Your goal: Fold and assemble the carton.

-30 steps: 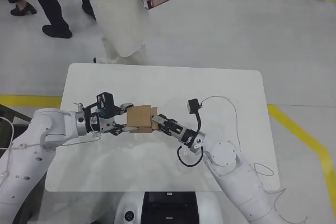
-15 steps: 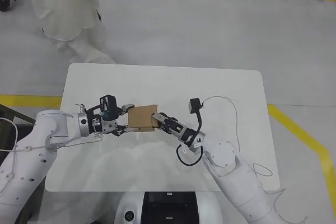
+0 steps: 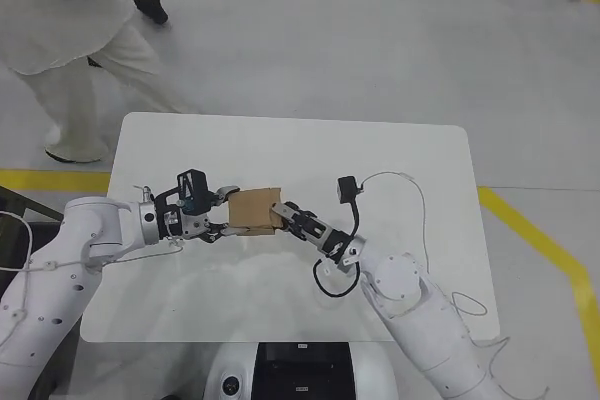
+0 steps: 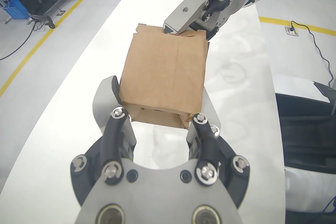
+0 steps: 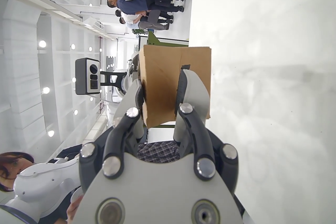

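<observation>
Tabletop (image 3: 400, 140): white with rounded corners, and both arms are in over its middle.
Left arm (image 3: 90, 230): in from the left edge, wrist level, aimed straight at the carton (image 3: 252, 210).
Right arm (image 3: 400, 280): in from the near right, forearm angled toward the carton's other end, with a black camera block (image 3: 347, 187) standing off its wrist.
Carton (image 4: 164, 78): 1 brown cardboard sleeve, just left of the tabletop's centre, caught between the 2 arms. It is squared up into a box shape. The end facing the left wrist is open, and you can see right inside. Its underside is held up clear of the tabletop.
Left jaws: clenched on the carton's open end, 1 finger (image 4: 113, 93) pressed to each side wall.
Right jaws: pinching a wall at the far end — 1 finger (image 5: 191, 88) lies flat on the outer face and the other sits behind the panel. From the left wrist, 1 fingertip (image 4: 170, 28) sits right on the carton's top edge.
Cable (image 3: 405, 180): thin and white, looping across the tabletop beside the right arm.
</observation>
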